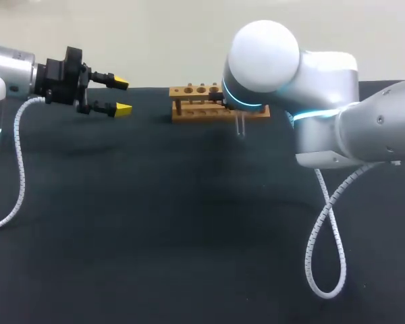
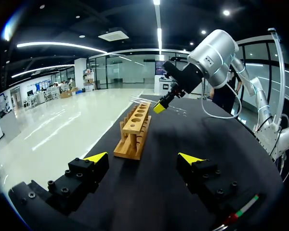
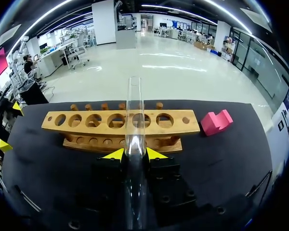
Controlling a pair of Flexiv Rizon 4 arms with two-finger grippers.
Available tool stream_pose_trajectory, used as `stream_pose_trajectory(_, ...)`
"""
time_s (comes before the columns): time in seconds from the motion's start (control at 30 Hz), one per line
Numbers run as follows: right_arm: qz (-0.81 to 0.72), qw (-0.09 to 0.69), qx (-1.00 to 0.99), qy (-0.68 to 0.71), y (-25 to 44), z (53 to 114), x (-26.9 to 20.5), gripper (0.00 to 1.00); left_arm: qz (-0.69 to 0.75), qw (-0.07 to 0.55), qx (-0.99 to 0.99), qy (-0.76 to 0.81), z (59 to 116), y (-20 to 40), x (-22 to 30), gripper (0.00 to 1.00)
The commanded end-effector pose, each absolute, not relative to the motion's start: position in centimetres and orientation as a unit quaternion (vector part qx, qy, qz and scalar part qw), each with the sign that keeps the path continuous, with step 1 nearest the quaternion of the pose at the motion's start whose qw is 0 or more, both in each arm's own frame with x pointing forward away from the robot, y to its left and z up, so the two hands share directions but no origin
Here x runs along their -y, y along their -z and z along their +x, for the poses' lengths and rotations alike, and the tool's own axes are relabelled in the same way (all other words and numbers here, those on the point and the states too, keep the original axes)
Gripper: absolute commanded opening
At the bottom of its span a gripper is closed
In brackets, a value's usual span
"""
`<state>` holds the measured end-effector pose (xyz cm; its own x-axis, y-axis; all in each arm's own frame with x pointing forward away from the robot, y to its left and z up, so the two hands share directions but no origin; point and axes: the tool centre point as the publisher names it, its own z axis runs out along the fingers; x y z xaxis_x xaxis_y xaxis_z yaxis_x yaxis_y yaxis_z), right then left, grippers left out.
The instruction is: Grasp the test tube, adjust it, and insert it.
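Right gripper [image 3: 135,154]: both yellow tips clamped on the clear glass test tube [image 3: 134,120], one on each side. The tube runs straight out ahead of the fingers and crosses above the light wooden test tube rack [image 3: 86,122], over one of the holes in the rack's top bar. Its open mouth reaches past the rack's far side. It is not in any hole.

Head view: one end of the tube [image 1: 241,125] shows just on the near side of the rack [image 1: 196,101], by the rack's right end, below my right wrist.

Left gripper [image 1: 121,96]: fingers wide apart, nothing between them. It hangs above the black table [image 1: 155,236], well off the rack's left end. From its own wrist view, the gripper [image 2: 143,159] looks along the length of the rack [image 2: 134,130].

Edges: the rack stands close to the table's far edge, long side parallel to it. A small pink block [image 3: 216,121] sits just past the rack's right end, apart from it.

Room: broad bare table on the near side of the rack, and open table between the rack's left end and my left gripper.
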<state>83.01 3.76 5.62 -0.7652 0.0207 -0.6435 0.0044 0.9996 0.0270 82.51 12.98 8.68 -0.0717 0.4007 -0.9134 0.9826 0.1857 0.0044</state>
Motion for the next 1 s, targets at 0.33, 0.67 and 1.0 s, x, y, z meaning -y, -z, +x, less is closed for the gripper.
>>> stream_pose_trajectory(0.33,0.016,0.320,-0.947,-0.030,-4.6,83.5,-3.8,0.00,0.536,0.423,-0.644,0.345,82.4,-8.6,-13.0,1.00)
stream_pose_trajectory(0.67,0.019,0.292,-0.955,-0.043,-4.0,83.6,-3.9,0.00,0.536,0.423,-0.644,0.345,82.4,-8.6,-13.0,1.00)
stream_pose_trajectory(1.0,0.015,0.273,-0.961,-0.048,-3.6,83.7,-4.2,0.00,0.536,0.423,-0.644,0.345,82.4,-8.6,-13.0,1.00)
